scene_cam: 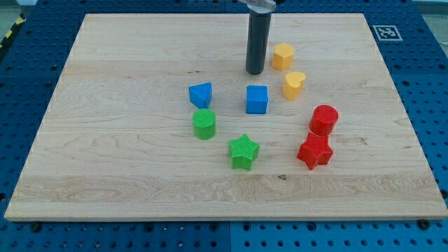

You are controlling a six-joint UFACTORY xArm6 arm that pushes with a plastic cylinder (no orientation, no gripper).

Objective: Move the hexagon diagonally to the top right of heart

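In the camera view, my tip (255, 72) is resting on the wooden board (105, 140) in the upper middle of the frame, grasping nothing, since it is only a bare rod. It is standing just left of the yellow hexagon (283, 56), apart from it, and above the blue cube (257, 99). The yellow heart (294, 85) is sitting just below and slightly right of the hexagon. Left of the cube, a blue block (200, 94) is lying above a green cylinder (204, 124). A green star (243, 152) is sitting lower centre. At the right, a red cylinder (324, 120) is standing just above a red star (315, 151).
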